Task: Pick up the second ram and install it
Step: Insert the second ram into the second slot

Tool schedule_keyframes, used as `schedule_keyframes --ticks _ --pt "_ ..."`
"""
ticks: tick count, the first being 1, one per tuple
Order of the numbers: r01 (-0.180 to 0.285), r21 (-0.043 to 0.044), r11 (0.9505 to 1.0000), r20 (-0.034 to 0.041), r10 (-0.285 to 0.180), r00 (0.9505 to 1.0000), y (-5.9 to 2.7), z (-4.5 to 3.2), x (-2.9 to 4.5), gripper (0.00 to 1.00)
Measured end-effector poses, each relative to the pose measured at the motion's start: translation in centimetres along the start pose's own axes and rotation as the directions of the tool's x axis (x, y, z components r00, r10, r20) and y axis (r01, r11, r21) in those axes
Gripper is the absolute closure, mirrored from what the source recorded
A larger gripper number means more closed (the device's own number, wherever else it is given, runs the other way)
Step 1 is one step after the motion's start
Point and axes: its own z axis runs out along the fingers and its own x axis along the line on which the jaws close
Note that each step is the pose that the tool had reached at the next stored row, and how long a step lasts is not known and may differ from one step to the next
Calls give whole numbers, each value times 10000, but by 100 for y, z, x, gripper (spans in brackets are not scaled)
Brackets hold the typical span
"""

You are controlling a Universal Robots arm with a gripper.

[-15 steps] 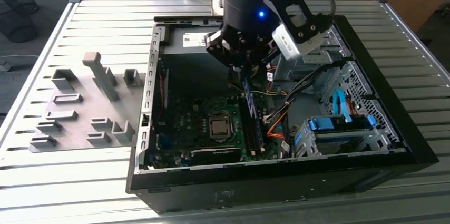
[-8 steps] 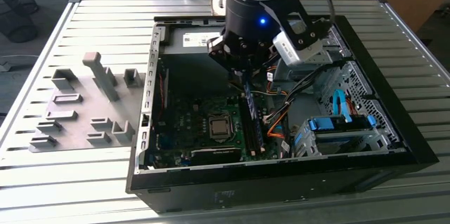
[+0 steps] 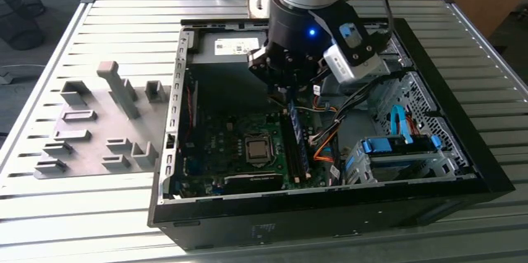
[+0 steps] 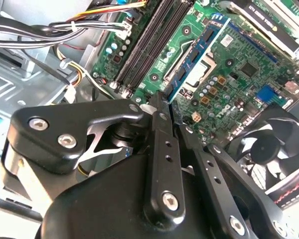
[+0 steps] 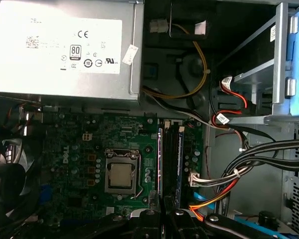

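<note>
My gripper point(image 4: 165, 102) is shut on the second ram point(image 4: 197, 55), a thin blue stick with black chips that sticks out from between the fingertips. It hangs over the green motherboard point(image 4: 239, 74), beside the black memory slots point(image 4: 149, 45). Whether it touches a slot I cannot tell. In the exterior view the gripper point(image 3: 287, 93) reaches down inside the open computer case point(image 3: 173, 151), above the slots. In the first wrist view the gripper point(image 5: 165, 216) lines up with the memory slots point(image 5: 170, 159), right of the processor socket point(image 5: 122, 174).
Grey holder blocks point(image 3: 107, 120) stand on the slatted table at the exterior view's left. Inside the case are the power supply point(image 5: 65, 50), bundled cables point(image 5: 249, 159) close to the slots, a fan point(image 4: 269, 149) and a blue drive cage point(image 3: 400, 145).
</note>
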Motion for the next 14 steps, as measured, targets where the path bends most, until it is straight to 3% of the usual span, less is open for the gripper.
schedule_keyframes --ticks 7,14 --pt "-225 -2 9997 -143 225 9996 -2 83 -5 86" --pt "-226 -6 9997 -222 226 9995 -7 211 -53 86"
